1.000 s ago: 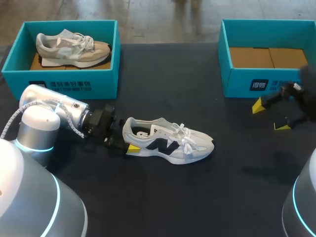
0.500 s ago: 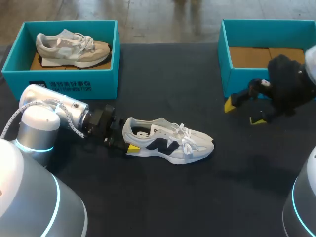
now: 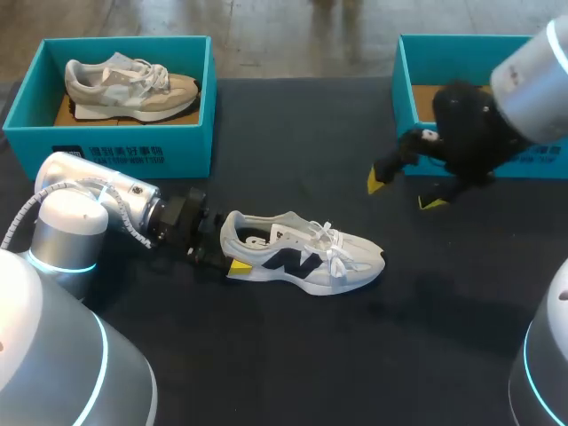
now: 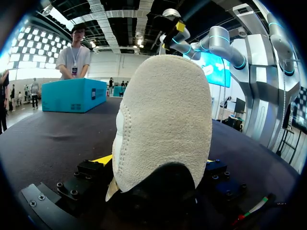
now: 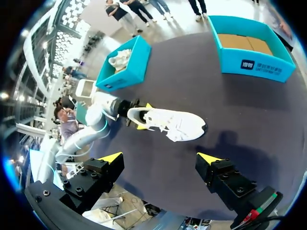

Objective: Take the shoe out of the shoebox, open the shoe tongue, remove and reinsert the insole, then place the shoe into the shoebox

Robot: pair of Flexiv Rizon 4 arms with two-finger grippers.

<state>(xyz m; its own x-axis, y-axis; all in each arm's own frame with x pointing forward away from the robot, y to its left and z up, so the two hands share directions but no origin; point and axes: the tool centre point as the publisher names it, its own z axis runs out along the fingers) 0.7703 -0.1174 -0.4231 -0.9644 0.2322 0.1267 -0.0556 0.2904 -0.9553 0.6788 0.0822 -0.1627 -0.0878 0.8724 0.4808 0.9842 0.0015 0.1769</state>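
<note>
The white sneaker (image 3: 302, 257) lies upright on its sole on the table (image 3: 293, 355), outside either box. The left pincer (image 3: 232, 259) is clamped on the sneaker's heel (image 4: 160, 124), one yellow tip on each side of it in the left wrist view. The right pincer (image 3: 405, 193) hangs in the air above and beyond the sneaker's toe end, its tips apart with nothing between them. The empty shoebox (image 3: 408, 89) stands farther out past the toe, well apart from the sneaker. A second shoebox (image 3: 124, 151), holding a beige sneaker (image 3: 129, 84), stands beyond the sneaker's heel end.

The step in hand looks to be opening the tongue (image 3: 293, 232), with the left arm serving as the anchor. To do it well, the right pincer should come down over the sneaker's opening from above, lined up along the shoe, and close on the tongue's free upper edge just behind the laces (image 3: 328, 241). Catching a lace loop instead would only tighten the throat. The pull should then go up and toward the toe, gently, so that the opening widens enough for the insole. The heel grip must hold firm against that pull, or the sneaker is likely to slide or tip on the table.
</note>
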